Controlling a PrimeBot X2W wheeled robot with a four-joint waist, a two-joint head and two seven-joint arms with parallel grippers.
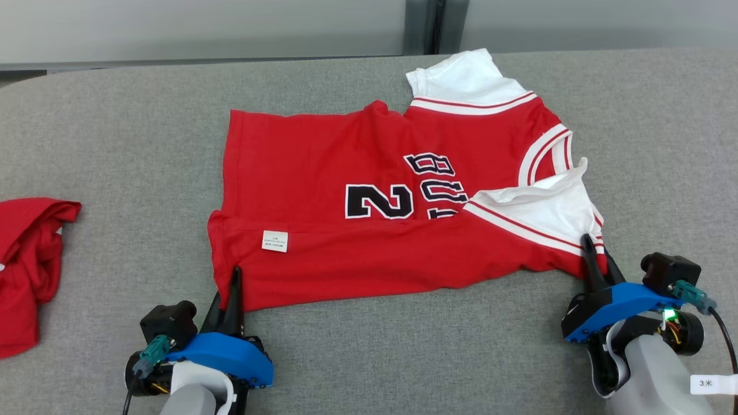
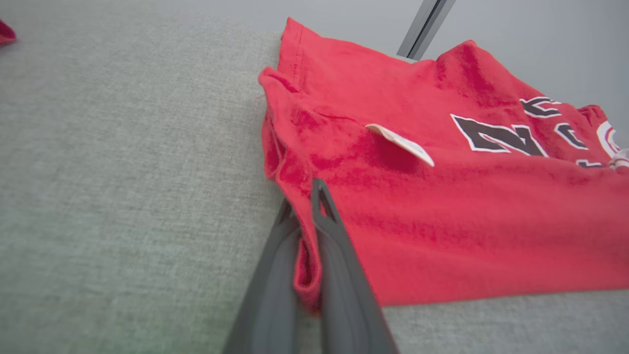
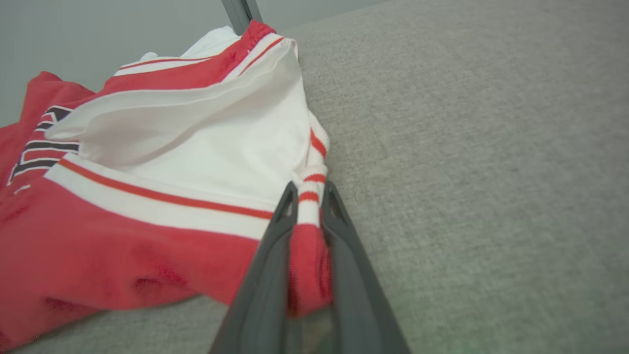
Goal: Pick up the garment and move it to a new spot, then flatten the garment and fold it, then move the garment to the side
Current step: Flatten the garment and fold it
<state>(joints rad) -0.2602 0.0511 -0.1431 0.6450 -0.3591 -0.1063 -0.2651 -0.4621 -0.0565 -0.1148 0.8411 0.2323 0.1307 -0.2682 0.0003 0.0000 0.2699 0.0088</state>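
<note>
Garment: we record a red jersey with white sleeves, lying on the grey fabric-covered table. In the head view it is about mid-table, hem toward the robot's left and collar end toward its right. We note that it is not fully flat. A band along the near edge is turned over onto the body, with a small white label on it. The black, white-outlined number sits just beyond that band. The far sleeve lies at the far right corner. The near sleeve is puckered and stands up a little. Left gripper: we see its two dark fingers pressed together on the near left corner of the garment, at the hem. The left wrist view shows a fold of red cloth pinched between them. Right gripper: fingers closed on the near right corner. The right wrist view shows the red-and-white striped cuff and a bunch of red cloth nipped between them. Both pinched corners sit low, and we cannot tell whether they are lifted off the table. A second red garment lies crumpled at the left edge of the head view, well apart from the jersey. Beyond the table we see a pale wall.
</note>
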